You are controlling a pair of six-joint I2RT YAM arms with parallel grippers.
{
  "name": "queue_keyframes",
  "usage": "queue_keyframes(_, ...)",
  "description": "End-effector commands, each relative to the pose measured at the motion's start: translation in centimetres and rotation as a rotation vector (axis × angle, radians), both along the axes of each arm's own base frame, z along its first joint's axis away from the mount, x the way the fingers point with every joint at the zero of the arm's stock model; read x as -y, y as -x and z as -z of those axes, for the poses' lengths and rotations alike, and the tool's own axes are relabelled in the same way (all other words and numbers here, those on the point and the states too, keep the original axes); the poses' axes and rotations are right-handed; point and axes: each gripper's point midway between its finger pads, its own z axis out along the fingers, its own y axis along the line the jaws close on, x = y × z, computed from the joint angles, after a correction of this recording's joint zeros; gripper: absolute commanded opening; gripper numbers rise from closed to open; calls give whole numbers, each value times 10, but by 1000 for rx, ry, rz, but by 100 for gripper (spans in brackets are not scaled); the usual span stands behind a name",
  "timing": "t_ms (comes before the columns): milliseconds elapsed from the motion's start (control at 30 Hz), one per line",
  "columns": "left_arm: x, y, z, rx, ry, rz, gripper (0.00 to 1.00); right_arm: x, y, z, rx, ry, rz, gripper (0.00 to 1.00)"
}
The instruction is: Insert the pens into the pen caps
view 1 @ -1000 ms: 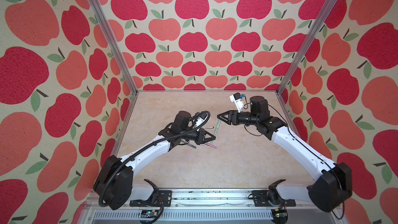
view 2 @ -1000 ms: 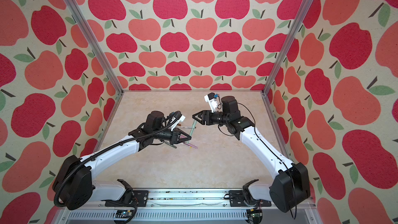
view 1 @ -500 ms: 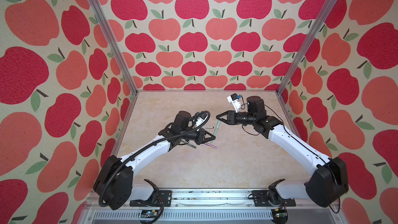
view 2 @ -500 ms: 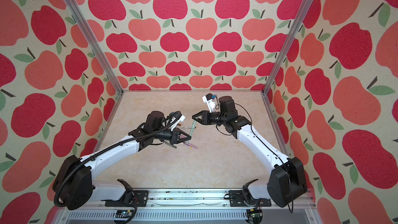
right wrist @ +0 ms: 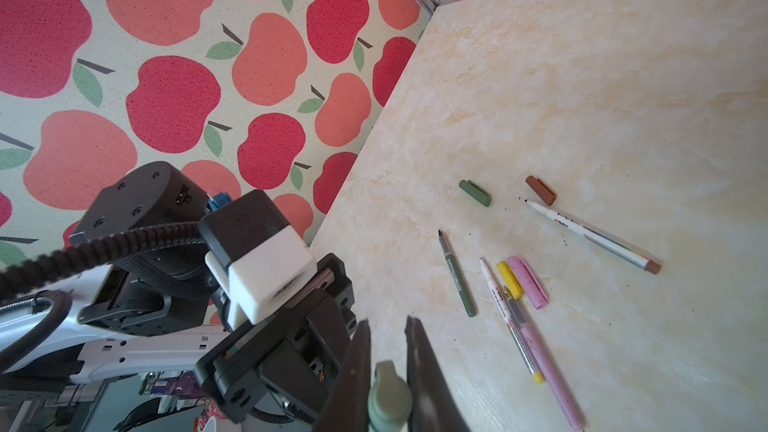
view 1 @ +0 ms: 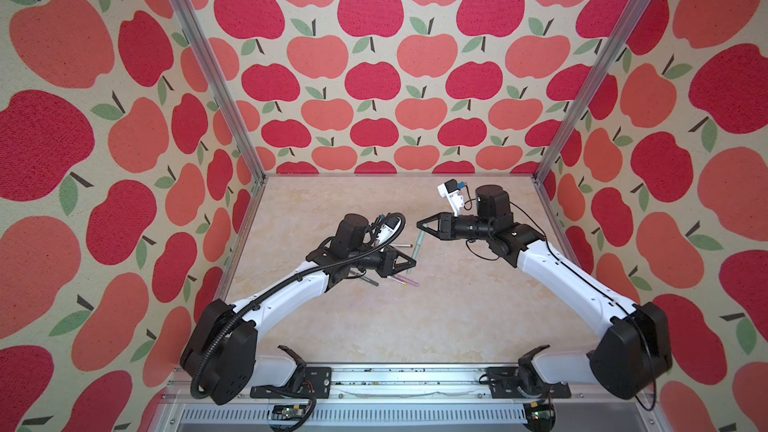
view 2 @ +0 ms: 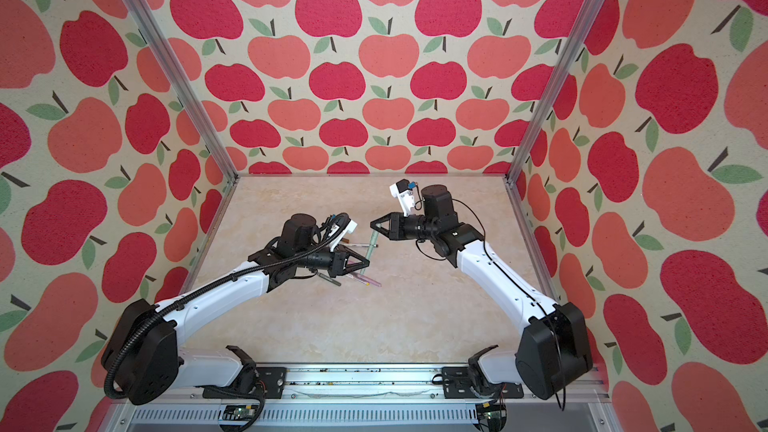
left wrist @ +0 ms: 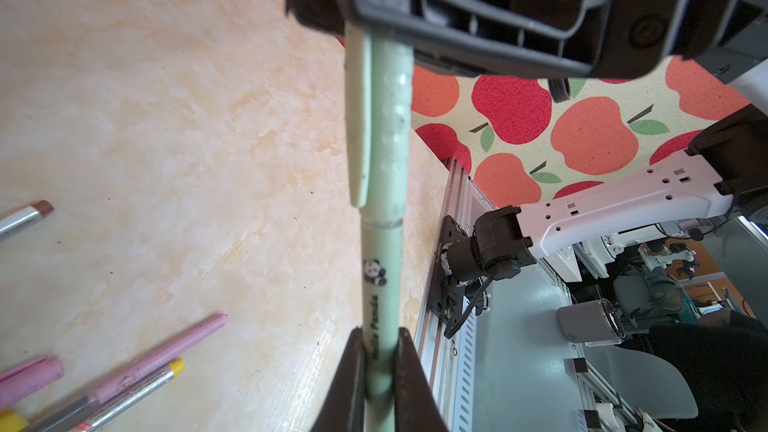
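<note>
**Sage green pen (view 1: 416, 251) held at both ends over the table**

Near the centre of both top views, the sage green pen (view 2: 369, 252) spanned the gap between the two arms, leaning slightly off vertical in the frame. The left gripper (view 1: 414, 263) pinched the lower part of its barrel, jaws pressed tight against it. The right gripper (view 1: 418, 224) pinched the sage green pen cap (left wrist: 386, 118) at the pen's upper end, jaws closed on the cap's tip. In the left wrist view the cap met the barrel in one straight line, with a thin seam at the join.

The right wrist view showed the rest lying loose on the marbled beige table (right wrist: 623, 76):
- a dark green cap (right wrist: 475, 193) and a brown cap (right wrist: 540, 189), set apart
- a grey-white-and-brown pen (right wrist: 594, 236) near the brown cap
- a dark green pen (right wrist: 457, 276)
- a yellow cap (right wrist: 510, 280) just beside a lilac-pink cap (right wrist: 528, 282)
- a white-and-yellow pen (right wrist: 509, 317) and a lilac-pink pen (right wrist: 544, 367), side by side
</note>
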Motion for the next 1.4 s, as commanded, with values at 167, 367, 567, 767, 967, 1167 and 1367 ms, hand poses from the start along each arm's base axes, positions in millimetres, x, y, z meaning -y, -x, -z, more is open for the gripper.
queue_keyframes(167,4,-34,-68,241,132,-96,0,-6,18,34,-87,49,-56,11)
queue_keyframes(367,1,-48,-96,317,184,-132,0,-7,23,44,-109,61,-65,11)
queue_keyframes(567,-1,-61,-113,366,209,-155,0,-8,27,55,-132,65,-71,11)
queue_keyframes(767,0,-72,-126,401,232,-170,0,-10,31,64,-154,62,-73,10)
queue_keyframes(967,3,-78,-132,415,244,-171,0,-10,34,67,-160,61,-72,10)
queue_keyframes(1167,4,-78,-118,376,233,-168,0,-10,30,59,-138,54,-66,13)
queue_keyframes(1367,3,-70,-89,313,202,-163,0,-3,10,32,-67,18,-6,26)
